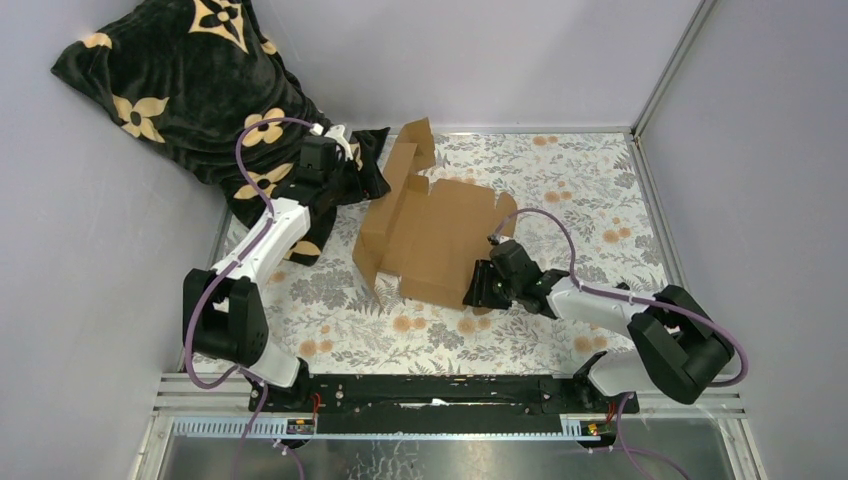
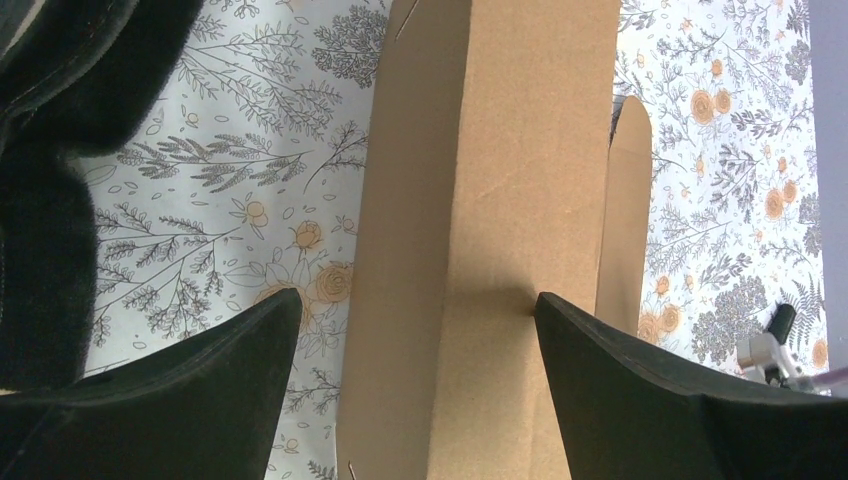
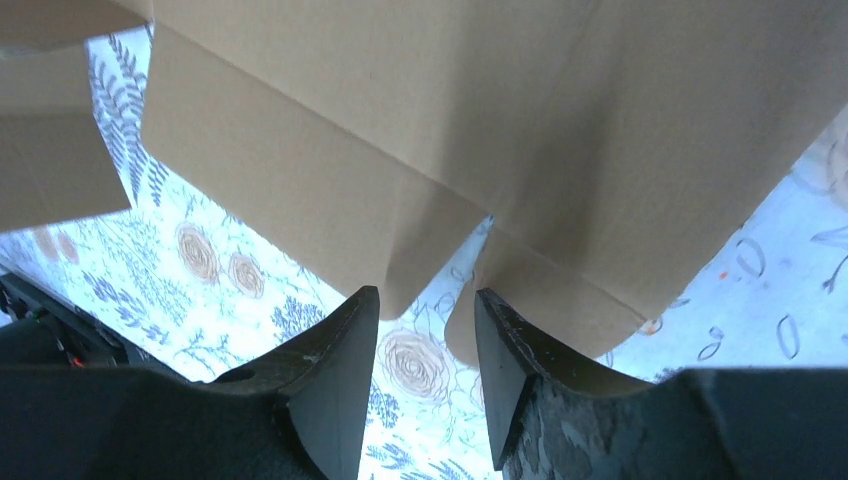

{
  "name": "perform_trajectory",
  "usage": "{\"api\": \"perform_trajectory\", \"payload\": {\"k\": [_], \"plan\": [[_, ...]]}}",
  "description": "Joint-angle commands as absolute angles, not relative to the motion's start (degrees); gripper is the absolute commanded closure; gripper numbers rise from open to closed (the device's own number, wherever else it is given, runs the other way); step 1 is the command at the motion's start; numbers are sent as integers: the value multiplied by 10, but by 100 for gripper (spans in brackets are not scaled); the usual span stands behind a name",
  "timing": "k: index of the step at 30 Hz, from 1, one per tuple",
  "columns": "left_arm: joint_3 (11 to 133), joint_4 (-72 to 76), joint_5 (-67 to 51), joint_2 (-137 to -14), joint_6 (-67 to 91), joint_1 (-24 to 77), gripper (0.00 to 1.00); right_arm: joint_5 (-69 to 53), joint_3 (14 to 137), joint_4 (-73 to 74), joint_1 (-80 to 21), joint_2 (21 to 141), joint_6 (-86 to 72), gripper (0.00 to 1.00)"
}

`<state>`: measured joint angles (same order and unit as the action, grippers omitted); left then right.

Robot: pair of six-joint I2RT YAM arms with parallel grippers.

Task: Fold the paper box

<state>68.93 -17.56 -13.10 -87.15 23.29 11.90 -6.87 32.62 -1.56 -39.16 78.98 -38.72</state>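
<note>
Right tool [image 3: 425, 300] at paper box [image 3: 450, 100], black cloth [image 1: 170, 90] beyond

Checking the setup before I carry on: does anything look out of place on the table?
A black flowered blanket is bunched in the far left corner, spilling onto the table. The box lies askew, only half folded.

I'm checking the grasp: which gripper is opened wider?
The left gripper: its fingers stand wide apart either side of a raised flap of the paper box; the right gripper is far narrower.
</note>
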Motion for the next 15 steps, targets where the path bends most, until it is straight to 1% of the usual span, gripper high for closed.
{"api": "perform_trajectory", "payload": {"k": [1,6,10,15], "plan": [[713,-169,-140,-891,212,120,7,-51,306,-10,-418,758,-408,52],[733,-166,-147,-909,206,120,7,-46,302,-9,-456,753,-425,52],[753,-173,-145,-919,194,119,7,-40,323,-6,-498,757,-436,52],[766,-178,-156,-926,186,120,7,-35,357,-4,-508,736,-435,50]]}}
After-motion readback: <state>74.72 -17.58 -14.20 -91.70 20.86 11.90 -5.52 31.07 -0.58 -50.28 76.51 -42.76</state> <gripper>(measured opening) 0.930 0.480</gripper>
